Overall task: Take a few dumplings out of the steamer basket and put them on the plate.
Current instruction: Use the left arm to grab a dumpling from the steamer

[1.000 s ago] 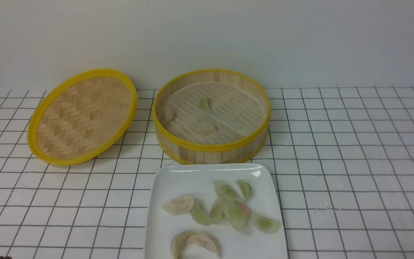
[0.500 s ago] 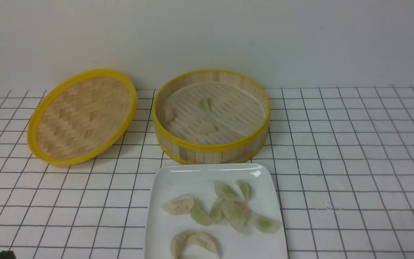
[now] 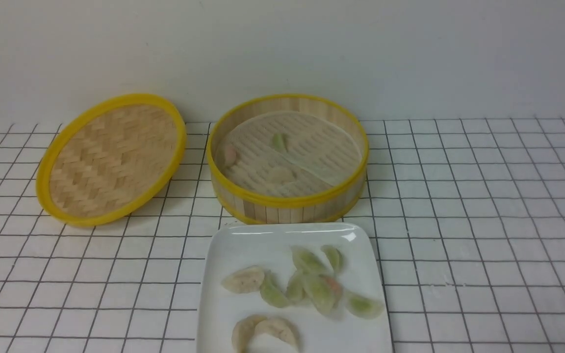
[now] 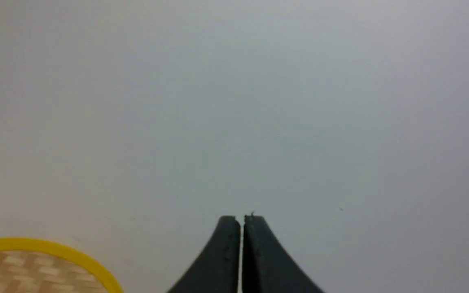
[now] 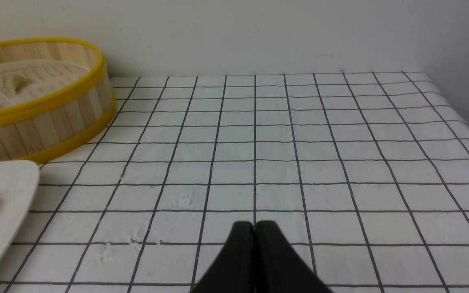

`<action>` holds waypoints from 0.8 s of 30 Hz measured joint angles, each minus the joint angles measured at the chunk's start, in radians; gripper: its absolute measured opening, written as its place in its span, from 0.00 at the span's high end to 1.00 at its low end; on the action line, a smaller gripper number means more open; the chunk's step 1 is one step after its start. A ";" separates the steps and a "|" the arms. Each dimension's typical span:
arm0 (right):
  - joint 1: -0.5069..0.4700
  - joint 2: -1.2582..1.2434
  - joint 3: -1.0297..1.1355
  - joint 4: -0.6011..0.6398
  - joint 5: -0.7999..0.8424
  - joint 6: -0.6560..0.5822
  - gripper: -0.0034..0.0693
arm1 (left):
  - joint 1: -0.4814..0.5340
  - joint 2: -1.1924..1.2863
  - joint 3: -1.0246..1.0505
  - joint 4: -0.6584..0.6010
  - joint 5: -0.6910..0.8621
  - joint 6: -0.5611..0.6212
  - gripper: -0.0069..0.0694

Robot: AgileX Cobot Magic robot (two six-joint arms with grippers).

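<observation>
The steamer basket (image 3: 287, 201) stands at the back centre and holds three dumplings: a green one (image 3: 279, 141), a pinkish one (image 3: 229, 154) and a cream one (image 3: 281, 173). The white plate (image 3: 243, 245) lies in front of it with several dumplings (image 3: 318, 289) on it. Neither gripper shows in the front view. My left gripper (image 4: 242, 217) is shut and empty, facing the wall. My right gripper (image 5: 254, 224) is shut and empty above the tiled table, to the right of the basket (image 5: 47, 122) and the plate (image 5: 6, 179).
The flat woven lid (image 3: 111, 157) with a yellow rim lies tilted to the left of the basket; its edge shows in the left wrist view (image 4: 51, 252). A white wall stands close behind. The table's right edge (image 5: 462, 110) shows in the right wrist view.
A dark part at the bottom left corner of the front view has gone out of sight. The lid has not moved. The basket, plate and dumplings have not moved.
</observation>
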 joint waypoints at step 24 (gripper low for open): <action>0.000 0.000 0.000 0.001 0.000 0.000 0.97 | -0.289 1.668 -1.439 0.400 1.168 0.310 0.92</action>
